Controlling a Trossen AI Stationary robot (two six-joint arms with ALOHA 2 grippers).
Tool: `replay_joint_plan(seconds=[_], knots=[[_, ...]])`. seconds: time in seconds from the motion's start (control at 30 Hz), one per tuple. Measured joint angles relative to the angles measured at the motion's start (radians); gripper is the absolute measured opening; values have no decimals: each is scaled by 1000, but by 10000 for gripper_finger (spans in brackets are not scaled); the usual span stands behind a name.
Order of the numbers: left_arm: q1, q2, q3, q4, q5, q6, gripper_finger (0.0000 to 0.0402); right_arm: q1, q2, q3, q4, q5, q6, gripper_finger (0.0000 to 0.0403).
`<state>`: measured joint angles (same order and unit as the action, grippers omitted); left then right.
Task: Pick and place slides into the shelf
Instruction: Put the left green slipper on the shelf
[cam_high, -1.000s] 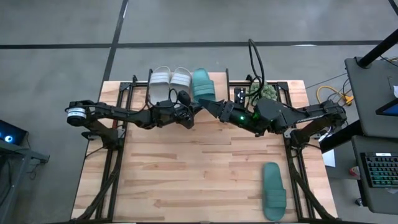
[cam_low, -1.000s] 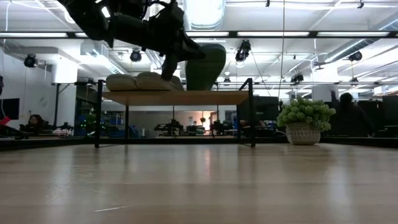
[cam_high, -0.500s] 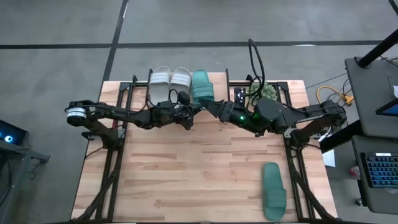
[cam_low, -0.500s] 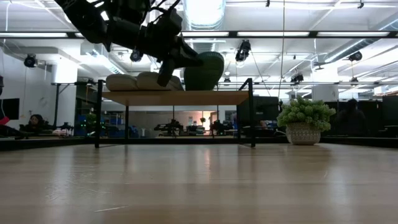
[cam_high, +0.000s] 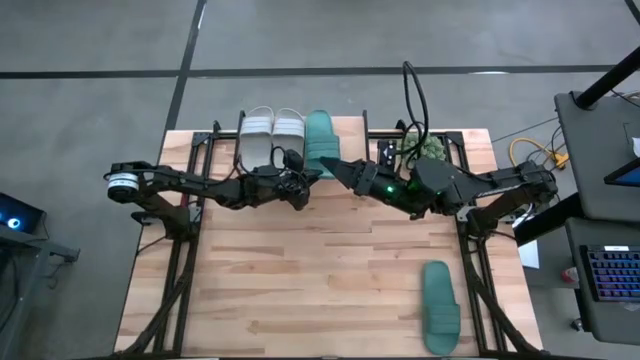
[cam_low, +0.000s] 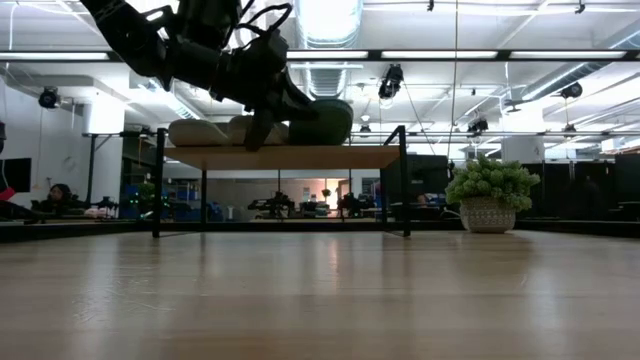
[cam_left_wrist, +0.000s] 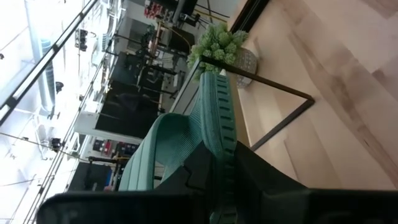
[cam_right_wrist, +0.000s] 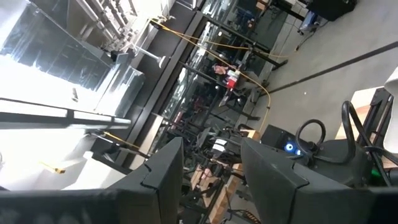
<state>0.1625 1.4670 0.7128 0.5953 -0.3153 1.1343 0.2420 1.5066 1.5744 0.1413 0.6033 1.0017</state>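
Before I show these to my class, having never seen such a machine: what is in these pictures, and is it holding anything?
Two dark robot arms work at a wooden table. One camera looks straight down, one sits at tabletop height, and one rides on each wrist. At the table's far edge stands a small shelf carrying two white slides. The left gripper is shut on a teal slide, setting it on the shelf beside them. The right gripper hangs nearby, open and empty. Another teal slide lies on the table, and a potted plant stands by the shelf.

An open-plan lab hall: exposed ceiling ducts (cam_low: 330, 75), track lights, distant workstations, grey concrete floor (cam_high: 90, 60)
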Motion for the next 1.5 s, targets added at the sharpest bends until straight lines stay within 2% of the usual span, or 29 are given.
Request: replay_joint_plan(seconds=[0.53, 1.0, 1.5], knots=[[0, -2, -1, -8, -45, 0, 22, 0, 0, 0, -2, 0, -12, 153], [0, -57, -85, -10, -100, -1, 22, 0, 0, 0, -3, 1, -28, 153], [1, -61, -85, 1, -150, -3, 23, 0, 0, 0, -4, 0, -29, 153]])
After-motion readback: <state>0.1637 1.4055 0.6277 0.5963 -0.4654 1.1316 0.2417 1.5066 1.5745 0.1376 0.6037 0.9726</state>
